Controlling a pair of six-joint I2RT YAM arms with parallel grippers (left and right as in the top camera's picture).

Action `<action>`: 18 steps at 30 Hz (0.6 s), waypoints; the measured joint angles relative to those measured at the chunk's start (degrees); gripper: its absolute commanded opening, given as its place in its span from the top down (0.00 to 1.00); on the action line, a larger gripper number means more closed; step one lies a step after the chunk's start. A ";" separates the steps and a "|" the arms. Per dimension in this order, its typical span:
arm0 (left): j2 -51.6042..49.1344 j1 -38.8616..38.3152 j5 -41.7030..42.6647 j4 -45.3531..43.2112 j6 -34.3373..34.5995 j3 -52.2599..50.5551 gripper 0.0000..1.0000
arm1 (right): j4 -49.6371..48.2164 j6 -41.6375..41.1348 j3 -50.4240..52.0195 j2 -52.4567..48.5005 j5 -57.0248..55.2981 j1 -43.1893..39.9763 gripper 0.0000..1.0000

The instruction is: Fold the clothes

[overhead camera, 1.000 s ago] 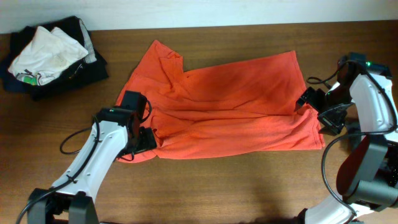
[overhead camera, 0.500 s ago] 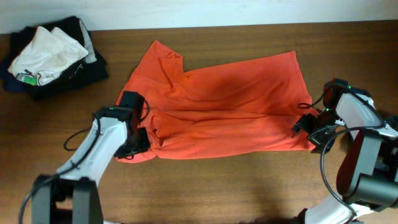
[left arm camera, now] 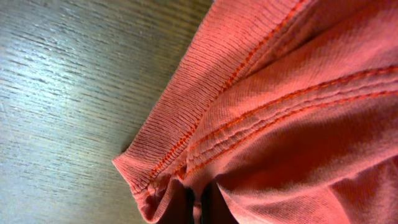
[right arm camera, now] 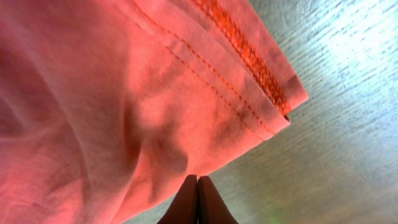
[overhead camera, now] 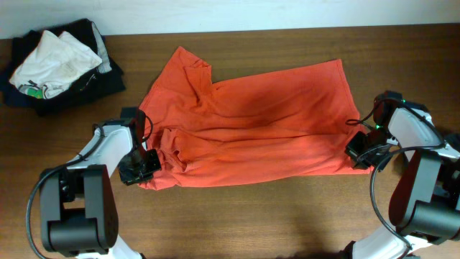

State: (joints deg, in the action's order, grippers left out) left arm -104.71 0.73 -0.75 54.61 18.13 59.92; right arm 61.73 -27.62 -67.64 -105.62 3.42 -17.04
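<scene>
The orange knit shirt (overhead camera: 251, 122) lies spread and wrinkled across the middle of the brown wood-grain tabletop (overhead camera: 287, 216). Its long side runs from left to right, and one sleeve reaches toward the far left.

My left end effector (overhead camera: 144, 165) sits low at the shirt's near left corner, where the cloth is gathered into a lump. From my left wrist camera I see this end effector (left arm camera: 199, 204) clenched on the shirt. Its two dark fingers stand close together at the bottom of the view, with a thin fold of orange fabric pinched between them. Just above the pinch, a ribbed band with double stitching bunches into a corner. Bare wood shows to the left of the band.

My right end effector (overhead camera: 357, 150) is at the near right corner, beside the hem. My right wrist camera shows it (right arm camera: 198, 198) with the fingers pressed tight together and the shirt's edge running straight into them, but no cloth is held between them. The stitched hem crosses the view diagonally to a squared corner, and the tabletop lies beyond it.

At the far left corner of the tabletop, a crumpled white garment (overhead camera: 50, 57) rests on a heap of black clothing (overhead camera: 100, 83). The heap is apart from the shirt.
</scene>
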 measured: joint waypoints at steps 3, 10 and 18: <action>-0.63 0.96 -0.02 3.67 1.42 0.37 0.99 | 2.54 -0.04 0.00 0.00 -0.59 -0.39 0.96; 12.59 10.69 -1.11 18.23 4.26 -1.88 1.00 | 8.00 -0.04 0.04 2.36 -3.87 -6.36 0.96; 28.59 10.71 0.57 21.29 4.90 -1.90 0.01 | 12.20 2.23 0.04 16.96 -3.52 -6.84 0.81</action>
State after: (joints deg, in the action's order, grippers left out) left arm -76.12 11.44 -0.19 75.90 23.03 58.02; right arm 73.93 -25.39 -67.59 -88.66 -0.10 -23.88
